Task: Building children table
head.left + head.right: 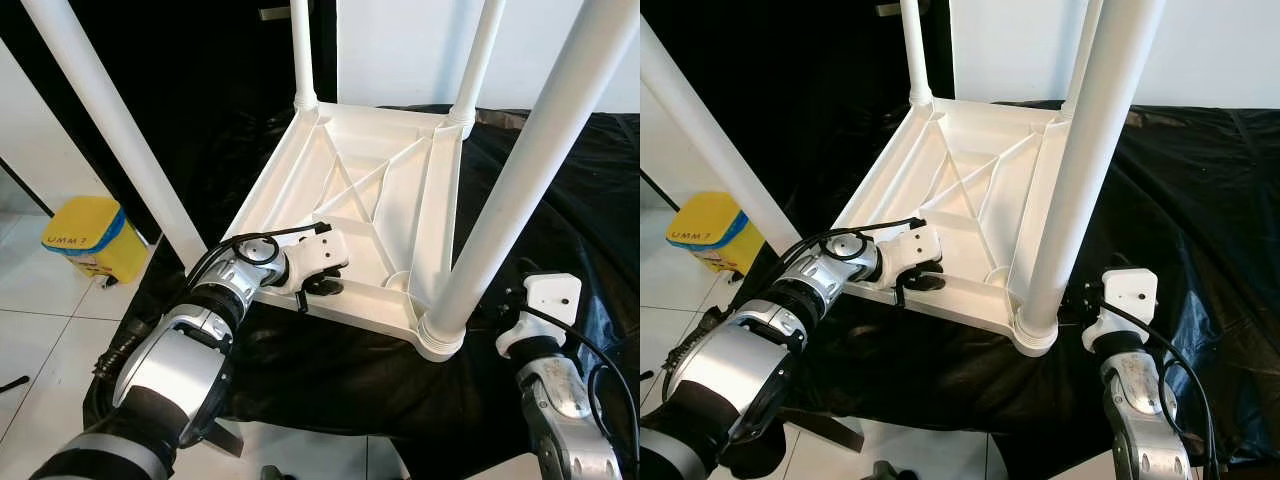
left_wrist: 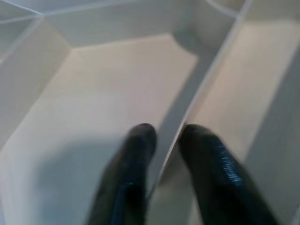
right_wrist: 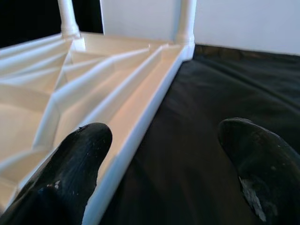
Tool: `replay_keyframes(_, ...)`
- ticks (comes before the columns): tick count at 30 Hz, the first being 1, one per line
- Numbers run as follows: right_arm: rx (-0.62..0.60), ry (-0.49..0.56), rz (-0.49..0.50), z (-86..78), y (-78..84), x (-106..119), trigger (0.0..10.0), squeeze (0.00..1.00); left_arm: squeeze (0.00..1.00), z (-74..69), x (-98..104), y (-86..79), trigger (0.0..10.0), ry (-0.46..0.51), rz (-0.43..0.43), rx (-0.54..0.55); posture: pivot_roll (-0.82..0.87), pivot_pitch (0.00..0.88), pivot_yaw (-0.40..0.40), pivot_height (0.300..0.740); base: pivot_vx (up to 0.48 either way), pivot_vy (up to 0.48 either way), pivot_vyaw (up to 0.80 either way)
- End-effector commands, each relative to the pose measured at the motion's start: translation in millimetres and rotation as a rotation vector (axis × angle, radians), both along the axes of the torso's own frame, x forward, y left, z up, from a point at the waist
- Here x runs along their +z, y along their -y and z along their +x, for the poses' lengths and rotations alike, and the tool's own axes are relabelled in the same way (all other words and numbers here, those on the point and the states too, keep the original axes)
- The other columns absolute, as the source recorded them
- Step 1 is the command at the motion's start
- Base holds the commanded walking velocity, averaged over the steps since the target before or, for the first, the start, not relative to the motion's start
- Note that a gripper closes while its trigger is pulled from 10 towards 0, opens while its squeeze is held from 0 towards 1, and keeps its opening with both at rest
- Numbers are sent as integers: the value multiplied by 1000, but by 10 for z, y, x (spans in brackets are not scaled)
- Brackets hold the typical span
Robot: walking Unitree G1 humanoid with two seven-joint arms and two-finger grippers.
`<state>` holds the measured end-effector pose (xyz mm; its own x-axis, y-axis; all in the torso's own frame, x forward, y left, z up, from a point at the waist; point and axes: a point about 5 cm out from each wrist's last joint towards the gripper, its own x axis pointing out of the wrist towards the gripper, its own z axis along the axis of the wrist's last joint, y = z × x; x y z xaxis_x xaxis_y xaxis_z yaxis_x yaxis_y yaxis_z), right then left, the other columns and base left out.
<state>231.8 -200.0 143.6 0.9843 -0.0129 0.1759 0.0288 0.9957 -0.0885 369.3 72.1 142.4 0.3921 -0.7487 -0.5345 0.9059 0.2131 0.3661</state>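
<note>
The table lies upside down on a black cloth, four legs pointing up. The left gripper pinches a thin rib inside the near edge; the right gripper gapes wide beside the rim, holding nothing

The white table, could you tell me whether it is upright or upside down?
Upside down: the table lies top-down on the black cloth, legs pointing up.

White plastic kids' table upside down on black cloth, 4 legs up.
</note>
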Motion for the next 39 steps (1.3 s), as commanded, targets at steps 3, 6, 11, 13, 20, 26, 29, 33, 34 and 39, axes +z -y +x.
replay_keyframes(3,-21,-11,17,-38,22,-16,10000,0,1000,35,-43,-82,10000,45,-85,145,-192,107,71,740,0,0,0)
replay_keyframes(6,-42,-11,31,-131,54,-31,10000,1000,0,0,13,-113,10000,27,-164,98,-206,110,83,740,0,0,0)
replay_keyframes(11,-56,-28,19,-321,111,-66,10000,1000,0,-71,173,-183,10000,64,-342,60,-224,128,101,740,0,0,0)
replay_keyframes(13,-38,-39,17,-387,123,-72,10000,0,0,-94,226,-209,10000,75,-408,79,-225,135,106,740,0,0,0)
replay_keyframes(20,79,-75,-13,-564,140,-60,10000,0,0,-171,327,-316,10000,117,-562,176,-229,144,105,740,0,0,0)
replay_keyframes(26,304,-124,-75,-626,101,-14,10000,0,0,-296,330,-455,10000,150,-612,258,-226,139,99,740,0,0,0)
replay_keyframes(29,408,-136,-93,-542,46,26,10000,0,0,-373,355,-476,10000,174,-617,269,-209,124,90,740,0,0,0)
replay_keyframes(33,480,-138,-107,-476,-5,41,10000,0,0,-432,361,-486,10000,182,-618,283,-187,109,82,740,0,0,0)
replay_keyframes(34,480,-138,-107,-476,-5,41,10000,0,0,-432,361,-486,10000,182,-618,283,-187,109,82,740,0,0,0)
replay_keyframes(39,566,-140,-115,-395,-66,62,10000,0,0,-522,344,-493,10000,177,-622,310,-164,95,72,740,0,0,0)
